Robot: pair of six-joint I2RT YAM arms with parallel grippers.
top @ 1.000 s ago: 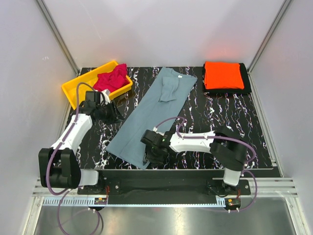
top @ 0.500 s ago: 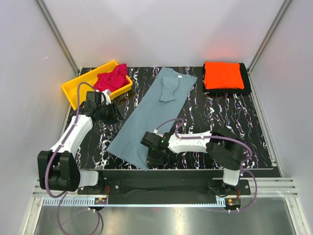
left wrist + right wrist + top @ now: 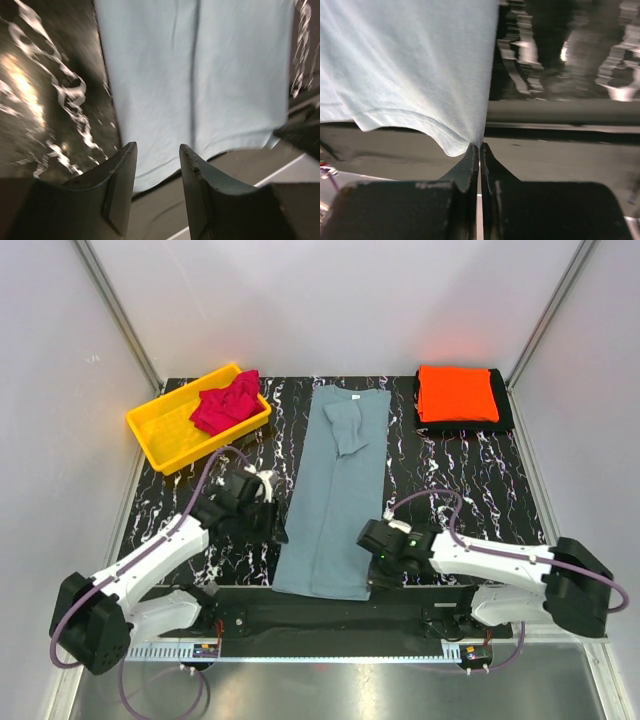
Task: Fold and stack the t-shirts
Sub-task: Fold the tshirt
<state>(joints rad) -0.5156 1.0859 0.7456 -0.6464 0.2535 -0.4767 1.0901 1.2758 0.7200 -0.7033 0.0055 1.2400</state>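
task status: one shirt of three looks finished. the orange t-shirt [image 3: 456, 392] lies folded at the far right corner. the crimson t-shirt [image 3: 225, 402] sits crumpled in the yellow bin [image 3: 160, 435]. the grey-blue t-shirt [image 3: 335, 490] lies flat down the middle of the table [image 3: 460, 490], and i judge it narrowed to a long strip, with cross folds and stacking not yet done. the right arm reaches low along the near edge, the right gripper [image 3: 479, 150] pinched tight on the strip's near right hem corner. the left arm stretches in from the left, the left gripper [image 3: 157, 155] partly spread, holding nothing, poised over the near left hem.
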